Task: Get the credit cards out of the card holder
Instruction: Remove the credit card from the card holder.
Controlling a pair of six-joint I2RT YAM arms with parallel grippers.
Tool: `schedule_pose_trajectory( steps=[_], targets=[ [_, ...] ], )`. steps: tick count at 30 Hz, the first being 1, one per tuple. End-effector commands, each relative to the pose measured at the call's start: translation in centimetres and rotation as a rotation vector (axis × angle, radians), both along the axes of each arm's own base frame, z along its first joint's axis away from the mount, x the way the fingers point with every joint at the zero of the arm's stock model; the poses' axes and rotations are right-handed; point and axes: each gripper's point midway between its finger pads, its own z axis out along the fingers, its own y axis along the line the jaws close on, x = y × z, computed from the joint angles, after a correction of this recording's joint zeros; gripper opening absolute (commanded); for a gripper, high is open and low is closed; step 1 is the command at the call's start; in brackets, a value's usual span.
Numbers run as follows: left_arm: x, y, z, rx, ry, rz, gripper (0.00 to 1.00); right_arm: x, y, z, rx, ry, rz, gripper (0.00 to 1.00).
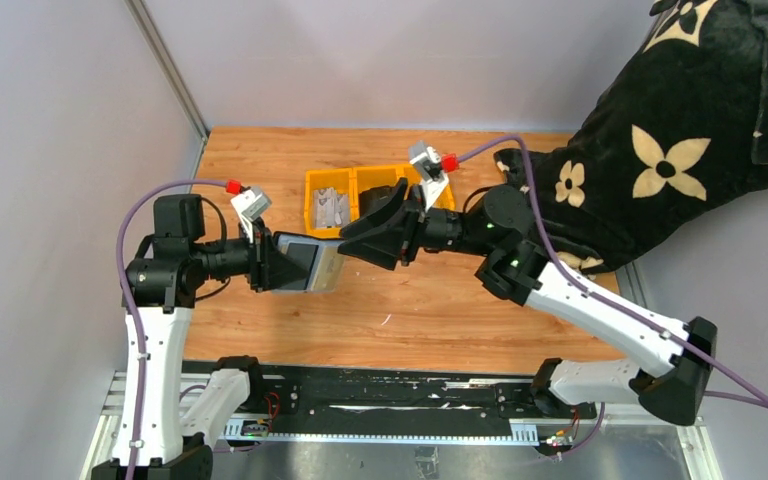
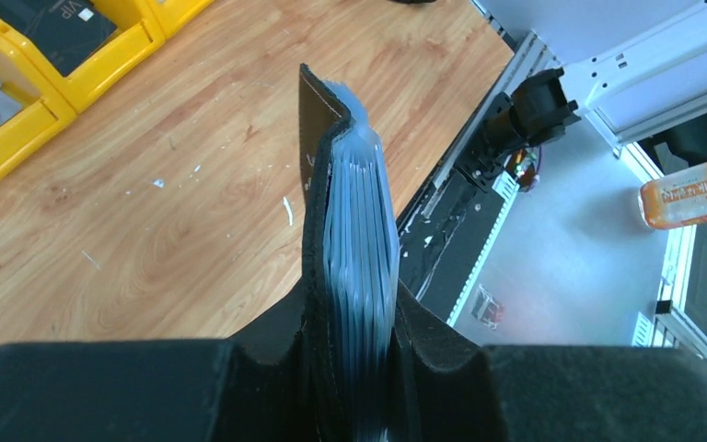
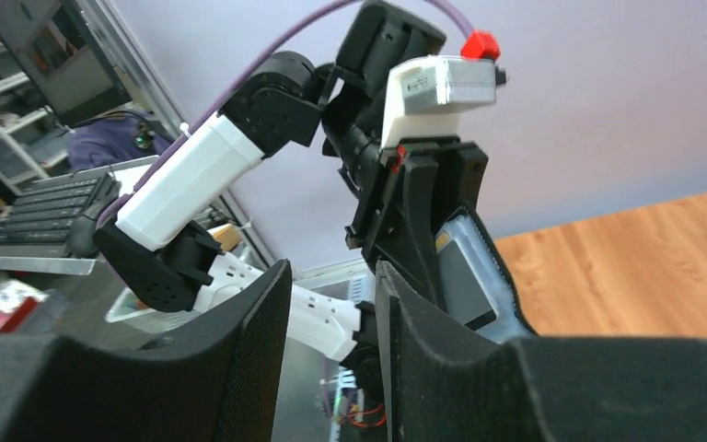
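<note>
Left gripper [image 2: 350, 322] clamped the card holder [image 2: 316, 203] on edge, up off the table [image 1: 430, 300] — clear sleeves showing. Right gripper [image 3: 331, 313] sat just beside it — jaws parted, nothing between. Grey cards [image 1: 332, 207] lay in the yellow tray [image 1: 311, 180].

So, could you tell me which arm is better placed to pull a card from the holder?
The right. The left fingers are clamped on the holder, holding it above the table, so that arm is busy. The right fingers are open and empty, right at the holder's free end.
</note>
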Motion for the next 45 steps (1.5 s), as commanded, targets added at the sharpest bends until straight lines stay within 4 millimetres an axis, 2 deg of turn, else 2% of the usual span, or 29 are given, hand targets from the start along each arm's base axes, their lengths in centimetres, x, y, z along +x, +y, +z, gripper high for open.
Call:
schedule_pose_trajectory(
  steps=[1,8,13,17,25,30,36,42,45],
  targets=[
    [-0.7,-0.4,2.2,-0.034,-0.071,-0.012,0.03,-0.9,2.6,-2.8,-0.003,0.194,0.130,0.41],
    [-1.9,-0.8,3.7,-0.065,-0.128,-0.058,0.03,-0.5,4.2,-5.7,-0.040,0.284,0.166,0.39],
    [-2.1,-1.1,4.1,-0.090,-0.112,-0.079,0.04,-0.1,4.8,-7.2,-0.071,0.308,0.154,0.39],
    [-2.5,-1.3,4.4,-0.107,-0.113,-0.099,0.06,0.3,5.3,-7.6,-0.079,0.315,0.151,0.39],
    [-2.8,-1.4,4.6,-0.112,-0.123,-0.107,0.08,0.4,6.5,-7.0,-0.052,0.327,0.176,0.38],
    [-2.6,-1.5,4.0,-0.121,-0.101,-0.120,0.18,0.1,7.2,-6.5,-0.013,0.342,0.217,0.26],
    [-3.6,-1.8,4.0,-0.143,-0.133,-0.169,0.22,0.6,7.7,-6.7,0.001,0.374,0.209,0.12],
    [-5.3,-2.3,4.4,-0.202,-0.135,-0.235,0.41,0.8,7.5,-7.3,-0.003,0.382,0.193,0.00],
    [-5.6,-2.4,4.6,-0.217,-0.135,-0.251,0.45,0.7,7.2,-7.5,0.000,0.384,0.199,0.00]
  ],
)
